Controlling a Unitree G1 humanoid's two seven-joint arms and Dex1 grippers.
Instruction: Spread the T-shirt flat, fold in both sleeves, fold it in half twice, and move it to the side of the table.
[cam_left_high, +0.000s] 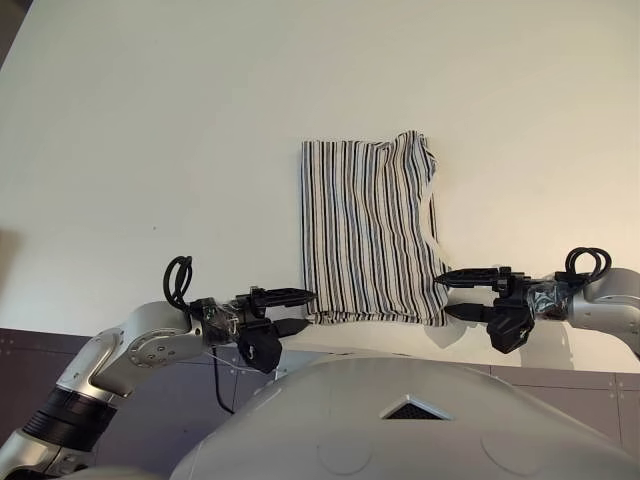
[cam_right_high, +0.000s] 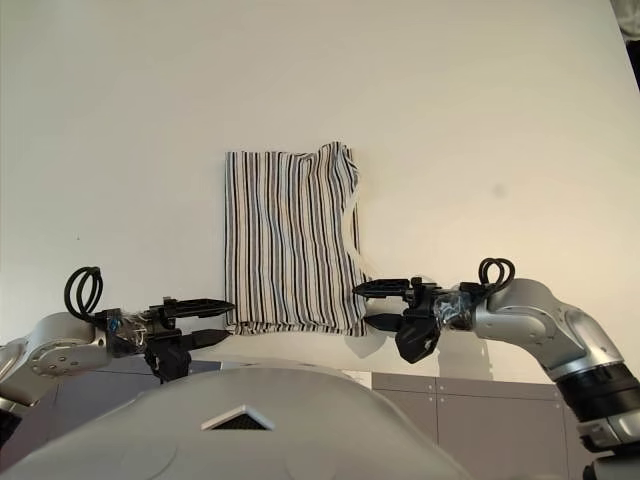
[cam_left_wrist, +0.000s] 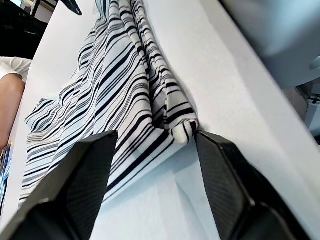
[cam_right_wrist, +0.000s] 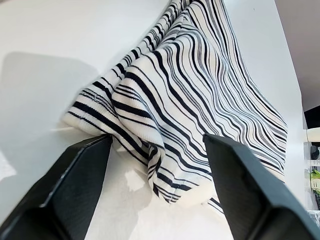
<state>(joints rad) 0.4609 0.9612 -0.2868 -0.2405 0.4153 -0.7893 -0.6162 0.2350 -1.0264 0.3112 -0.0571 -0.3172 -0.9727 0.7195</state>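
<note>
The striped T-shirt (cam_left_high: 367, 232) lies on the white table (cam_left_high: 150, 150) as a tall folded rectangle, its near edge close to the table's front edge. My left gripper (cam_left_high: 297, 311) is open at the shirt's near left corner (cam_left_wrist: 182, 131), one finger on either side of it. My right gripper (cam_left_high: 451, 296) is open at the near right corner (cam_right_wrist: 150, 145), fingers (cam_right_wrist: 75, 185) spread around the bunched hem. Neither holds cloth.
The table's front edge (cam_left_high: 400, 345) runs just on my side of both grippers. Bare white tabletop spreads far to the left, right and back of the shirt. A person's arm (cam_left_wrist: 10, 100) shows at the far side in the left wrist view.
</note>
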